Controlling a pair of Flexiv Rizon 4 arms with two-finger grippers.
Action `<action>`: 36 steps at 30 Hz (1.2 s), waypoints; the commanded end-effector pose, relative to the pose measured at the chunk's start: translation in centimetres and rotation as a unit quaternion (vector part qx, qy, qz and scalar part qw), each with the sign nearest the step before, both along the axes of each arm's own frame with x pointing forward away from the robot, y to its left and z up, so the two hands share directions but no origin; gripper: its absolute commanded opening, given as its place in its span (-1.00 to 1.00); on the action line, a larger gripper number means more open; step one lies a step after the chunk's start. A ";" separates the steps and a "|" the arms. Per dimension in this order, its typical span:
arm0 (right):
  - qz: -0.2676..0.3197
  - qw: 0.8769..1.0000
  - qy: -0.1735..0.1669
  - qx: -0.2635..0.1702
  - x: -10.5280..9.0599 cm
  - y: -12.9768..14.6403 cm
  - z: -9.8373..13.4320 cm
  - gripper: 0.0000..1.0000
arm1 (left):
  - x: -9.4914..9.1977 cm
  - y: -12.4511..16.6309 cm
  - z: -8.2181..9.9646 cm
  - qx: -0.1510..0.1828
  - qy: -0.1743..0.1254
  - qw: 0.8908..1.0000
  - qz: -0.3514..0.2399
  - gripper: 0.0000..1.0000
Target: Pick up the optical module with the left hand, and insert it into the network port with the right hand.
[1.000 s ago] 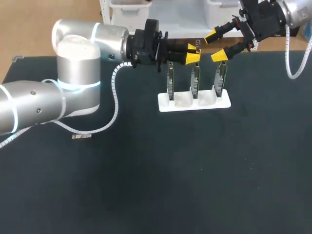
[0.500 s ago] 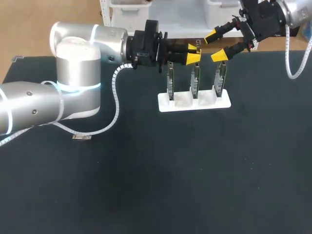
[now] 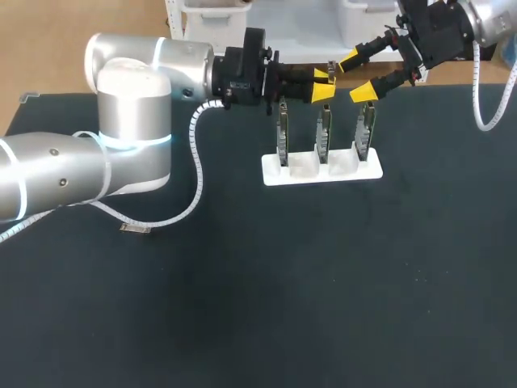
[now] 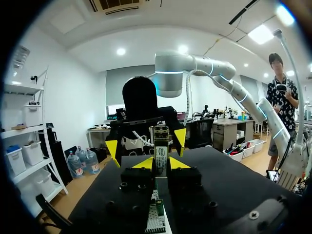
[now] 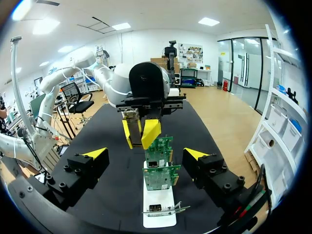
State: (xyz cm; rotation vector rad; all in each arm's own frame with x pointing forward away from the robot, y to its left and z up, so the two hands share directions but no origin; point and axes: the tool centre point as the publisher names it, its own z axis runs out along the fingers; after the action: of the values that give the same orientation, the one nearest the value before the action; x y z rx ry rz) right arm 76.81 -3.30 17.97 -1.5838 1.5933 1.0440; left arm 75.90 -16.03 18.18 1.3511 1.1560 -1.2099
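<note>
The optical module [image 3: 331, 70], a small metal block, is held by my left gripper [image 3: 323, 85], whose yellow tips are shut on it above the middle network card [image 3: 321, 131]. In the left wrist view the module [image 4: 160, 146] stands up between the closed tips of the left gripper [image 4: 160, 163]. My right gripper [image 3: 357, 75] hangs open just right of the module, above the right card [image 3: 365, 128]. In the right wrist view its fingers [image 5: 197, 154] stand wide apart, with the left gripper [image 5: 139, 134] and the cards [image 5: 159, 161] ahead between them.
A white rack [image 3: 321, 171] holds three upright green network cards at the table's back middle. A small flat metal piece [image 3: 135, 229] lies on the dark mat at the left. The left arm's white cable [image 3: 194, 162] loops over the mat.
My left gripper has edged right with the module, closer to the right gripper. The right gripper has stayed in place and open.
</note>
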 end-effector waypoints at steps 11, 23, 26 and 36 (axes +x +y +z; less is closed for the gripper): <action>-0.002 1.000 -0.001 0.000 -0.2 0.0 0.0 1.00 | 1.3 0.3 -0.8 -0.010 0.029 1.000 -0.004 -1.00; -0.002 1.000 -0.001 0.000 -0.2 0.0 0.0 1.00 | 1.8 -0.4 -0.6 0.003 0.033 0.999 -0.016 -1.00; -0.002 1.000 -0.001 0.000 -0.2 0.0 0.0 1.00 | 1.9 -0.5 -0.7 0.003 0.036 0.999 -0.018 -1.00; -0.002 1.000 -0.001 0.000 -0.2 0.0 0.0 1.00 | 2.4 0.0 -1.0 0.001 0.042 0.999 -0.014 -1.00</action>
State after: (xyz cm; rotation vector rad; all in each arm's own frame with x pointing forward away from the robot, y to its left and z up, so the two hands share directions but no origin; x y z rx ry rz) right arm 76.81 -3.30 17.97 -1.5838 1.5933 1.0440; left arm 77.75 -16.06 17.23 1.3244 1.2019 -1.2864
